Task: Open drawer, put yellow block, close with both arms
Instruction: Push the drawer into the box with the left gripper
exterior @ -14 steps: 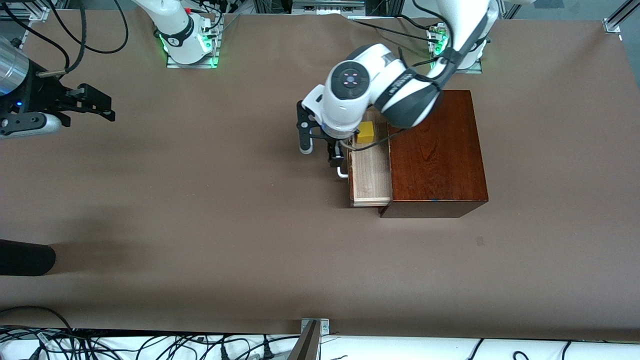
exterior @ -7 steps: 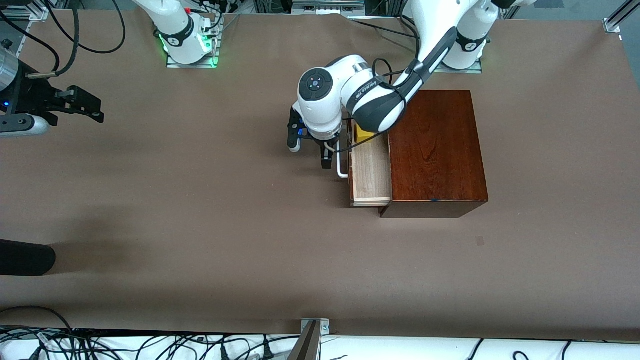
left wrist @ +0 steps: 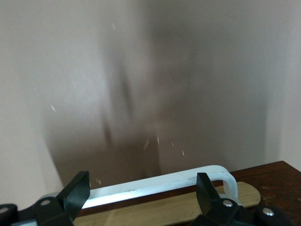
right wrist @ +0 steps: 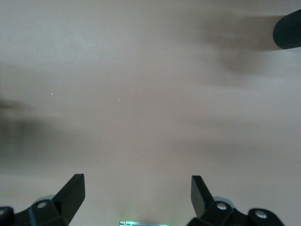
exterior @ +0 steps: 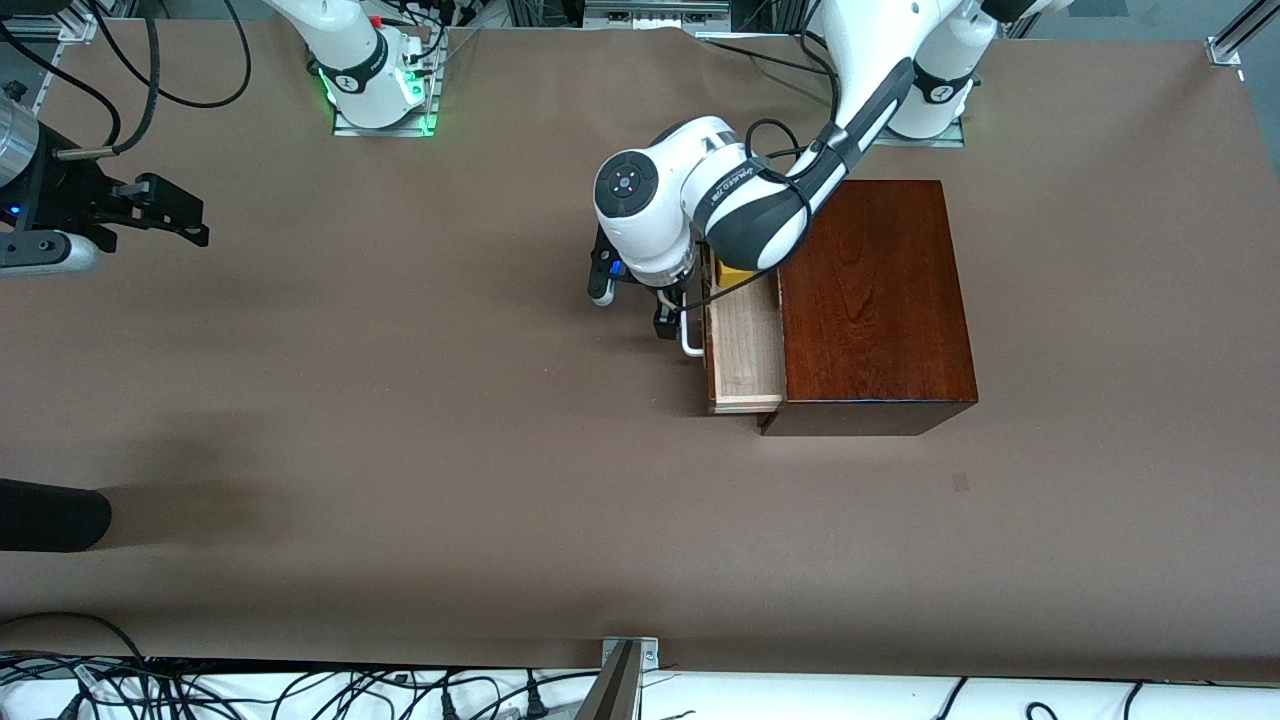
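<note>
The dark mahogany box (exterior: 870, 300) stands toward the left arm's end of the table. Its drawer (exterior: 745, 345) is partly out, showing its pale wood tray. The white handle (exterior: 688, 335) faces the right arm's end. The yellow block (exterior: 737, 272) lies in the drawer, mostly hidden under the left arm. My left gripper (exterior: 632, 305) is open and right at the handle (left wrist: 155, 183), which runs across between its fingers (left wrist: 77, 188). The drawer's wood edge (left wrist: 188, 207) shows just under the handle. My right gripper (exterior: 185, 212) is open and empty over bare table (right wrist: 136, 188), waiting at the right arm's end.
A dark rounded object (exterior: 50, 515) lies at the table edge at the right arm's end, nearer to the front camera; it also shows in the right wrist view (right wrist: 288, 30). Cables run along the front edge (exterior: 300, 690). A small mark (exterior: 960, 482) is on the brown cover.
My left gripper came down to the handle and then moved toward the box. The drawer has slid in a little, and the arm now hides more of the block. The right gripper drew back slightly.
</note>
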Robot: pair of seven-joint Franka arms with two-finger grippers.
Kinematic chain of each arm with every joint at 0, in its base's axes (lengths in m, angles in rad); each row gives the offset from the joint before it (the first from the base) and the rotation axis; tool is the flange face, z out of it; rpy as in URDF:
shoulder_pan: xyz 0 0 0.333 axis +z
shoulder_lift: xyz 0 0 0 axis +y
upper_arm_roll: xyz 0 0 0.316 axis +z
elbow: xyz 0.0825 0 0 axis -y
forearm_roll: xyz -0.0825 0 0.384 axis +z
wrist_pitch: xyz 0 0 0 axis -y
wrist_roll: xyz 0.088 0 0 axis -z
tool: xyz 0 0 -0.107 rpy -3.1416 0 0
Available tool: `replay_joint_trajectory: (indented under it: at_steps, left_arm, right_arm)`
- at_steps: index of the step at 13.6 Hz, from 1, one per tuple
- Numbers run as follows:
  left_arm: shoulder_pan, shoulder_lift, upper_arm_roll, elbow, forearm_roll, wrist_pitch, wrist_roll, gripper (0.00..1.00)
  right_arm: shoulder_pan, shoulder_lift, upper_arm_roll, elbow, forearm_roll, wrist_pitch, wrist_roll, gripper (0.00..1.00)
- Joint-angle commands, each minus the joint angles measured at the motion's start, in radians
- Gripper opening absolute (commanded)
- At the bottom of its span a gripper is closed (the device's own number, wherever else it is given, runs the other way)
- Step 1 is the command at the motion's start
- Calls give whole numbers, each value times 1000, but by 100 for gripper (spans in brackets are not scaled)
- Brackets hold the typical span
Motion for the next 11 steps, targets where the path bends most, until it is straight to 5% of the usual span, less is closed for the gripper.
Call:
replay_joint_trajectory:
  at_steps: [1,11]
  left_arm:
    - [8,-8,26,0,74,-138,4,100]
    - [23,-28,47,6,95,-259,-1,100]
  right_arm:
    - [-5,-12,3,-2,3,-12,19,100]
    - [-4,-9,5,-3,23,-12,17,100]
